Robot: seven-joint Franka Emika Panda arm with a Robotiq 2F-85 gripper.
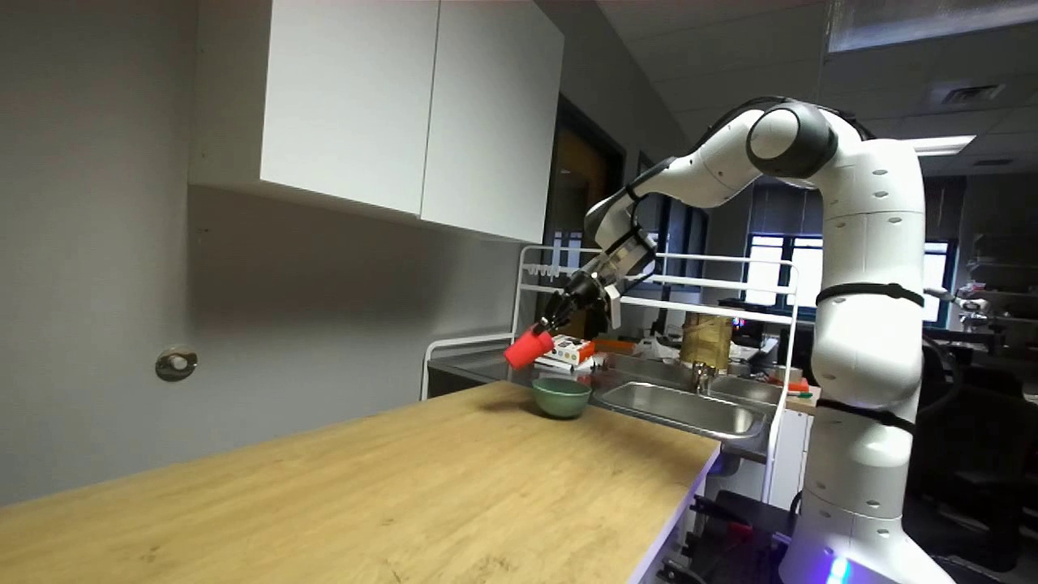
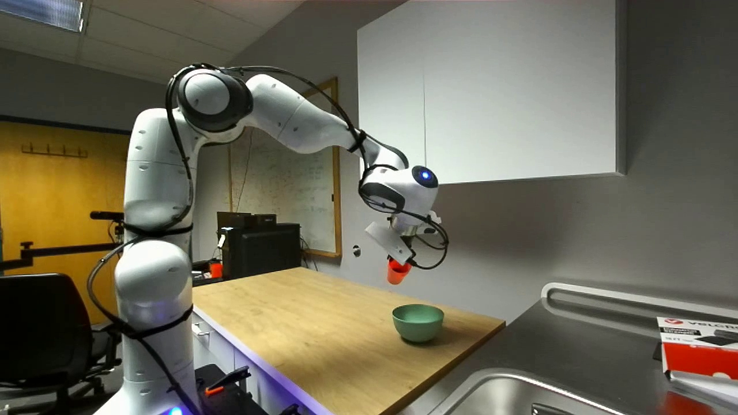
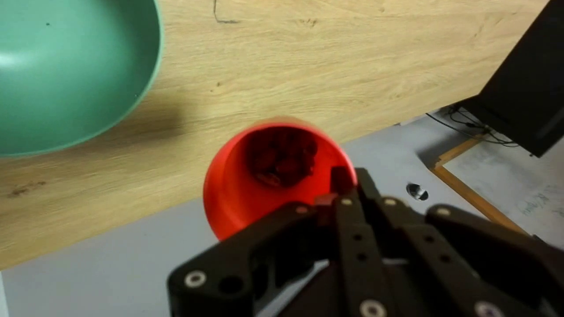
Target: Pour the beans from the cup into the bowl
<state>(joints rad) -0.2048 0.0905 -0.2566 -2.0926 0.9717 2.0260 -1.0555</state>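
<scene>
Red and tilted, the cup (image 1: 528,348) hung in the air, pinched at its rim by the gripper (image 3: 354,182), dark beans (image 3: 286,160) inside; lower and off to one side, the green bowl (image 2: 418,324) stood on the wooden counter (image 2: 323,323).

In an exterior view we read the brand name VELCRO (image 2: 708,323) on the white and red-orange rectangular box (image 2: 699,351), the word running right up to the edge of the view. A small red emblem (image 2: 671,321) sits to its left, and the finer print (image 2: 680,331) beneath is too blurred for us. In the wrist view, handwriting (image 3: 535,203) on the wood-framed white board (image 3: 498,174) is too faint for us to read.
</scene>
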